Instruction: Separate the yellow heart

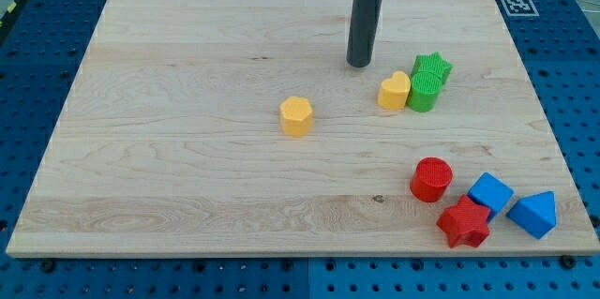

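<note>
1. Eight blocks lie on the wooden desk.
2. My tip rests just up and to the view's left of the yellow heart, close but apart from it; the arm carries no claw, only this rod.
3. The yellow heart touches the green cylinder, with the green star just behind.
4. A yellow hexagon sits alone near the middle.
5. Toward the view's bottom right cluster a red cylinder, red star, blue cube and blue triangle.
</note>
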Robot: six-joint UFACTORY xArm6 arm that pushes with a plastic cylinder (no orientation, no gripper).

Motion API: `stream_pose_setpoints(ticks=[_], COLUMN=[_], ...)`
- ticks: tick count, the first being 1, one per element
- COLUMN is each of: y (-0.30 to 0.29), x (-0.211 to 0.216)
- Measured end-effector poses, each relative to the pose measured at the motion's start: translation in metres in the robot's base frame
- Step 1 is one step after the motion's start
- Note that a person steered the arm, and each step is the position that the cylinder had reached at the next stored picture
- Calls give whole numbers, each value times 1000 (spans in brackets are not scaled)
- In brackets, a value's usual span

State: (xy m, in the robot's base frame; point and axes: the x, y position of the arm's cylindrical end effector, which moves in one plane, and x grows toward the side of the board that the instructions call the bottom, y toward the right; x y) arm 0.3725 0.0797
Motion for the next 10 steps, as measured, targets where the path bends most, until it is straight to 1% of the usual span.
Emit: stream_pose_setpoints(ticks=[2,4,10], y=[36,48,38], x=[19,36,133])
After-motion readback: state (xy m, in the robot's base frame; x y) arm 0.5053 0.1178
